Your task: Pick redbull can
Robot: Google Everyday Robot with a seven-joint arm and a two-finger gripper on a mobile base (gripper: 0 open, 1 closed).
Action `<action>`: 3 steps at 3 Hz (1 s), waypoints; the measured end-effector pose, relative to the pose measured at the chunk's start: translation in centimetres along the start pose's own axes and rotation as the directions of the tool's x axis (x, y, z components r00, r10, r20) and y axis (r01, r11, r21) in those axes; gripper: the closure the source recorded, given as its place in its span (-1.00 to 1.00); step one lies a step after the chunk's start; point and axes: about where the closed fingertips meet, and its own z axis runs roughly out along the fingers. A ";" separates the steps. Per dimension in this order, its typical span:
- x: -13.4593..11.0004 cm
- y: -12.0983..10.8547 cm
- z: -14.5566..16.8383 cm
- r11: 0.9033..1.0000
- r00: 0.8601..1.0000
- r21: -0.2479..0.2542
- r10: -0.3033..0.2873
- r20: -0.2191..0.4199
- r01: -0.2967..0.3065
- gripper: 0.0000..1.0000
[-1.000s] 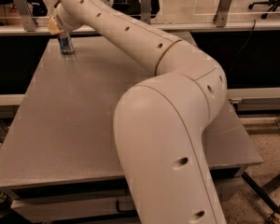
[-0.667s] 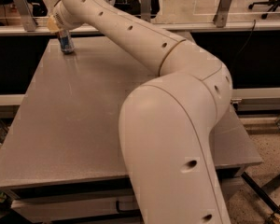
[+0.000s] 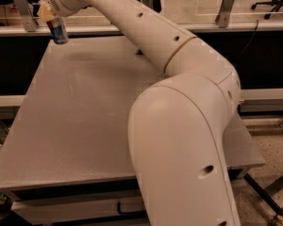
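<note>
Held at the upper left of the frame, the can [image 3: 59, 31] is slim and tall, with blue and silver panels. It hangs close to upright above the far left corner of the grey table [image 3: 75, 121]. My claw [image 3: 47, 14] is right above it and a touch to the left, and its yellowish tip covers the can's top, so the two look to be touching. The claw is clamped on the can. My white arm [image 3: 179, 126] stretches from the lower right across the table to that corner.
</note>
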 end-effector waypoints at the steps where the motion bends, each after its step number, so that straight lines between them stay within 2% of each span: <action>1: -1.4 0.6 -1.6 0.999 1.000 -0.038 -0.029 0.007 0.030 1.00; 2: -3.3 0.8 -4.4 0.998 0.999 -0.057 -0.036 0.035 0.038 1.00; 3: -3.4 0.8 -4.6 0.998 0.999 -0.057 -0.036 0.037 0.038 1.00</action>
